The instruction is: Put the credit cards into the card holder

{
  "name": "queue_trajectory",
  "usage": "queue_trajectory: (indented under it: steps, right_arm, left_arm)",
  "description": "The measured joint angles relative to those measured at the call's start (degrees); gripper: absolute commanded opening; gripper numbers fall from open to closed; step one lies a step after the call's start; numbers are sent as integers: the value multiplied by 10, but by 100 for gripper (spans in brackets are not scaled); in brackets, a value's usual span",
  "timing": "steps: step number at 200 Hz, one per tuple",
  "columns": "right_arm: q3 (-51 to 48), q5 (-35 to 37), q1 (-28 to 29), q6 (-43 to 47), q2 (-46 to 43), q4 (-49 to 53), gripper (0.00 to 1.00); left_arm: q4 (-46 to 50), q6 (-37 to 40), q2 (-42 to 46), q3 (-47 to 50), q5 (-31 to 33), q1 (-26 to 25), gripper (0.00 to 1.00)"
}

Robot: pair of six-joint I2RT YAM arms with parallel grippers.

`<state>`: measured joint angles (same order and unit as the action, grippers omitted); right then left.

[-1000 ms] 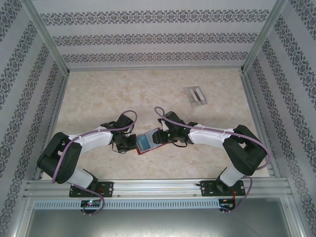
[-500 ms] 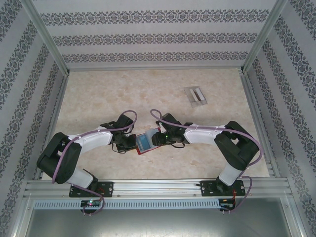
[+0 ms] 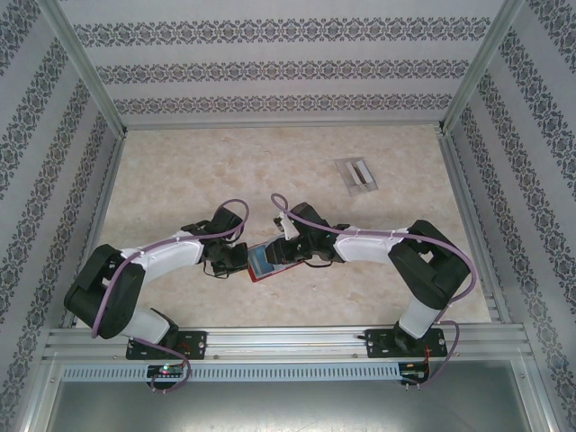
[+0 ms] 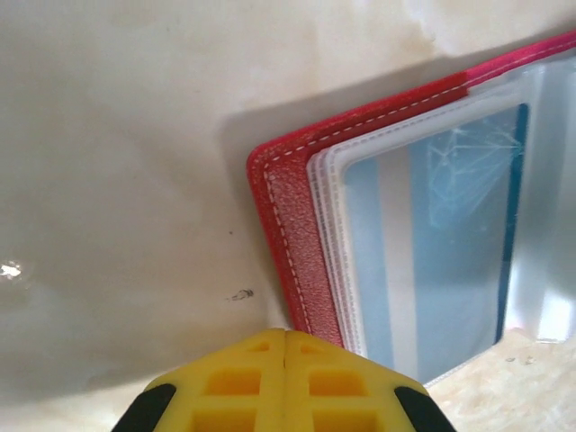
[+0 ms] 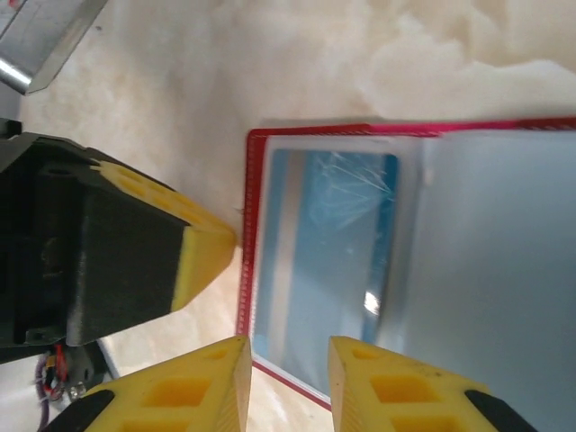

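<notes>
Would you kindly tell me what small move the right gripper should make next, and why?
Probably lift the open right gripper clear of the card holder: the blue card appears wholly inside its clear pocket, so nothing there seems left to push.

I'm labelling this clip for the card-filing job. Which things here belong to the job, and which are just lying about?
Part of the job:
- open red leather-like folding wallet
- bluish striped plastic card in its clear pocket
- left gripper, shut, at the wallet's edge
- right gripper, open, over the wallet

Just lying about:
- translucent grey rectangular tray, apart at the far right
</notes>
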<state>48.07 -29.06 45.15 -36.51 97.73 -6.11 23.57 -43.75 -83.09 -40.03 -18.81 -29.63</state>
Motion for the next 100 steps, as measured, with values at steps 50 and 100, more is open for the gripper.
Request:
queue_trajectory:
  steps: [50, 100]
  right_arm:
    - [-9, 72, 0, 8, -48, 47, 44]
    - [-11, 147, 0, 22, -62, 103, 46]
  left_arm:
    - [3, 0, 13, -2, 2, 0, 0]
    - [13, 2, 13, -6, 9, 1, 0]
